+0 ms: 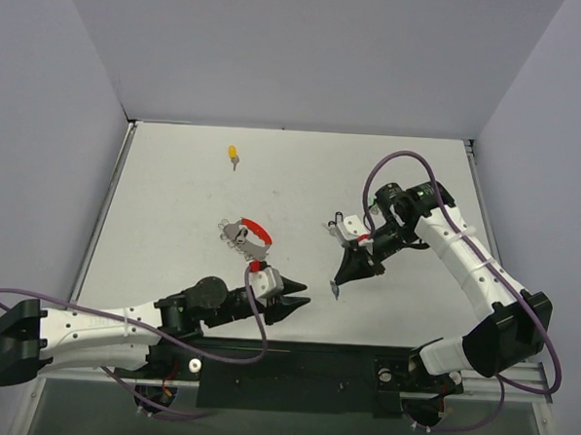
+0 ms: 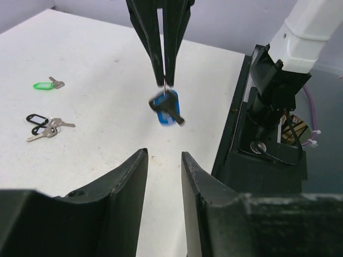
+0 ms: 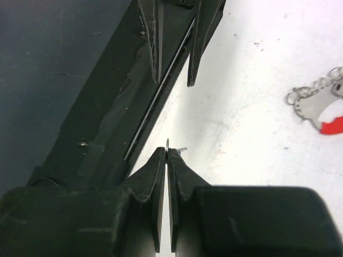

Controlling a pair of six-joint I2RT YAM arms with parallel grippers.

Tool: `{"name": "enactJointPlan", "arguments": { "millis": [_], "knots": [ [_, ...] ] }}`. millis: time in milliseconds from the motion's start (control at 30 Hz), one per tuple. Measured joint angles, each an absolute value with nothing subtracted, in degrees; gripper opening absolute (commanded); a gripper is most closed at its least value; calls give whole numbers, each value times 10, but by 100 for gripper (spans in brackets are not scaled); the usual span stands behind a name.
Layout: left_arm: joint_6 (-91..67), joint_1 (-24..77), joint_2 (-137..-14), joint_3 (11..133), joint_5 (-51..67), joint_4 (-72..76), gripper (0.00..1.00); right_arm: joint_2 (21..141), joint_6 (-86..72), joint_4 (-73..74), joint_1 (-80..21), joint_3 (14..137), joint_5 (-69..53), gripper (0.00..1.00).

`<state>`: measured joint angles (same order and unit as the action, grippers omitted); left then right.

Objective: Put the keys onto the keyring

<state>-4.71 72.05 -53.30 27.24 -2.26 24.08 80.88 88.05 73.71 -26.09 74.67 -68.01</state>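
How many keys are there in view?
5: blue key in the right end effector, yellow key far back, green key beside two black keys.

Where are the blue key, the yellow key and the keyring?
blue key (image 2: 162,111): left wrist view, on its blue head.
yellow key (image 1: 233,154): top view, on its yellow head.
keyring (image 1: 257,226): top view, on its red arc.
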Motion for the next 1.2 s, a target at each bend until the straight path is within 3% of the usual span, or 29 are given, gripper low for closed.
{"name": "enactJointPlan", "arguments": {
  "millis": [167,567,1200],
  "knots": [
    [-39,721,-499,183,-20,346,43,792,960,743,-255,747,-695,0],
    [6,739,-608,232,-25,440,29,787,1011,748,-255,740,-710,0],
    [43,749,-662,249,-65,494,30,787,1019,748,-255,737,-714,0]
  ]
}}
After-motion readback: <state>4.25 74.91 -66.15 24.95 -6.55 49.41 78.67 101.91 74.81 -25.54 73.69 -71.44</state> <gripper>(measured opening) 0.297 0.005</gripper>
